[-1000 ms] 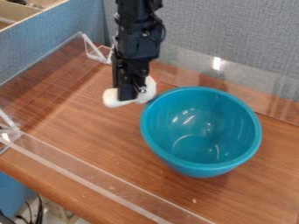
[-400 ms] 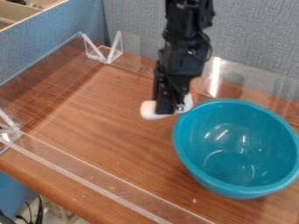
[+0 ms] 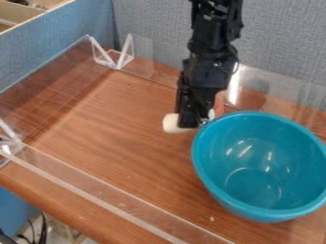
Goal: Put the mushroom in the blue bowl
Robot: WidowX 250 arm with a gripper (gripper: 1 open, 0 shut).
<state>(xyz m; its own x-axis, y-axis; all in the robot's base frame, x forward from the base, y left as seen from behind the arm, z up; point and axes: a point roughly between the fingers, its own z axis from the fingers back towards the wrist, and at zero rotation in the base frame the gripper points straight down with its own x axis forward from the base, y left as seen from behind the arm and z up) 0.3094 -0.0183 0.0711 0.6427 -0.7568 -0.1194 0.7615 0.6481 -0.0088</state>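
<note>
Clearly your gripper (image 3: 189,118) pointed straight down, jaws clenched on the mushroom (image 3: 174,122), which sat low over the wooden surface (image 3: 95,124) just beside the blue bowl's (image 3: 258,167) left rim.

Glossy teal-blue bowl (image 3: 258,168), black pincer (image 3: 188,118), cream-white mushroom (image 3: 173,122), reddish-brown wood table (image 3: 90,124)

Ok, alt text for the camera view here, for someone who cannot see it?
A black robot gripper points down, shut on a small cream-white mushroom, just left of the rim of a large, empty teal-blue bowl. Both are over a brown wooden table edged with clear plastic walls.
</note>
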